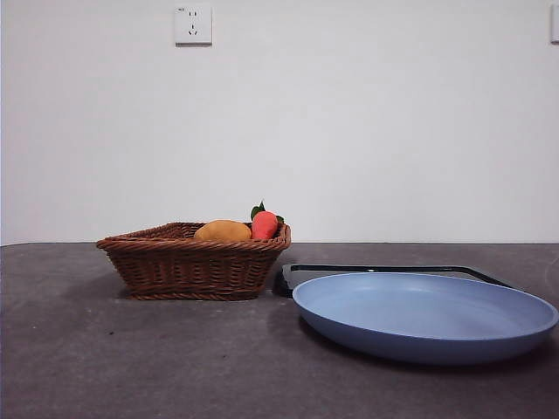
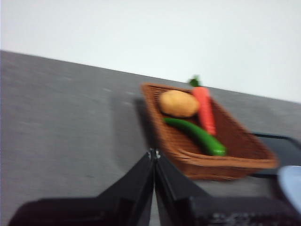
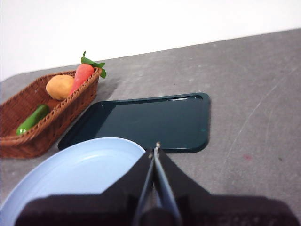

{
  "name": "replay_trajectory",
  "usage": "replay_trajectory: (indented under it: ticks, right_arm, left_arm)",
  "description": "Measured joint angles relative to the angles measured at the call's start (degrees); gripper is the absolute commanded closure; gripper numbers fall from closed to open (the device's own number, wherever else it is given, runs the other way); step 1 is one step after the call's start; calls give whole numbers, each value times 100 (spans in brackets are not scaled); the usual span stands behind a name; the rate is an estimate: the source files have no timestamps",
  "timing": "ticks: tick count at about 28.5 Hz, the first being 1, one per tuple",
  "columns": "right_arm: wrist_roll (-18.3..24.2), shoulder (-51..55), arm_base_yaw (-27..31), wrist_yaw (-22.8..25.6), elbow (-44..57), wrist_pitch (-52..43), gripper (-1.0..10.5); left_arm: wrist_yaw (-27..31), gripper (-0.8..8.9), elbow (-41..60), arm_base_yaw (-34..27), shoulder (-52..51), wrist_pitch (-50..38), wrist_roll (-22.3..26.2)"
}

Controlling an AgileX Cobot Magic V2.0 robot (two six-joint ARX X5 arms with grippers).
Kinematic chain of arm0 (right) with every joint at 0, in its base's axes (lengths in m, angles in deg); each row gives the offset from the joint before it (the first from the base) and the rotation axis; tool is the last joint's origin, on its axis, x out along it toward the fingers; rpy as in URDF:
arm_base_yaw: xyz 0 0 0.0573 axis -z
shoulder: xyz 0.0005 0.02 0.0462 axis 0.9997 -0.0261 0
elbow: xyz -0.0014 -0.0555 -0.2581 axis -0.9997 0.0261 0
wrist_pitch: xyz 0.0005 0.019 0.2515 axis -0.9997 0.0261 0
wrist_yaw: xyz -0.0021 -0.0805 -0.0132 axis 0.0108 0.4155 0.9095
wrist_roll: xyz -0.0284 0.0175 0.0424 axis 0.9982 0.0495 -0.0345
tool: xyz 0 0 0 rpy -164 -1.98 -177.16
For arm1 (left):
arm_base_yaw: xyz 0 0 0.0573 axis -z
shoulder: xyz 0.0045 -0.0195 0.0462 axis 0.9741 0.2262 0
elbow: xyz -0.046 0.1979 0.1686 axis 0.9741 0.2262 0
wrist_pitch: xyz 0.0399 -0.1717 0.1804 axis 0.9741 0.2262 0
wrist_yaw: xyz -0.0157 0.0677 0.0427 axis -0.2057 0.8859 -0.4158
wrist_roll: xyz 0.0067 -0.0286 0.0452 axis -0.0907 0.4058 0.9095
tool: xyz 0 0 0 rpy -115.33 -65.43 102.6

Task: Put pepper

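The pepper (image 2: 196,135), long, glossy and dark green, lies inside the brown wicker basket (image 2: 244,162); it also shows in the right wrist view (image 3: 32,119). The basket's wall hides it in the front view. My left gripper (image 2: 154,153) is shut and empty, held short of the basket's near corner. My right gripper (image 3: 156,149) is shut and empty held short of the blue plate (image 3: 75,176). Neither gripper shows in the front view.
The basket (image 1: 188,266) also holds a yellow-orange oval fruit (image 1: 222,231) and a red-orange piece with green leaves (image 1: 264,224). The blue plate (image 1: 424,336) sits at the front right, with a dark tray (image 3: 150,122) behind it, next to the basket. A wall stands behind the table.
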Motion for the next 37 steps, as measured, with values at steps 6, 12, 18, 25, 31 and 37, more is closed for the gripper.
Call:
replay_trajectory:
  ticks: [6, 12, 18, 25, 31, 37]
  right_arm:
    - [-603, -72, 0, -2, -4, 2, 941]
    - [-1080, -306, 0, -2, -498, 2, 941]
    - [-1141, -1019, 2, -133, -1353, 68, 941]
    - [-791, -2249, 0, -715, -2892, 1130, 941]
    - [2, -3333, -85, -1191, -4371, 2697, 941]
    - [890, -4175, -297, -1204, -5558, 4240, 941]
  left_arm:
    - [-675, 807, -2, 0, 0, 0, -710]
    - [-723, 806, -472, 0, 173, 413, -1115]
    - [-820, 806, -1478, 0, 903, 686, -1154]
    - [-1519, 806, -2717, 0, 2120, 1615, -693]
    - [-1775, 806, -3823, 81, 2796, 2802, 269]
    - [-1757, 806, -4699, 520, 3226, 4022, 1130]
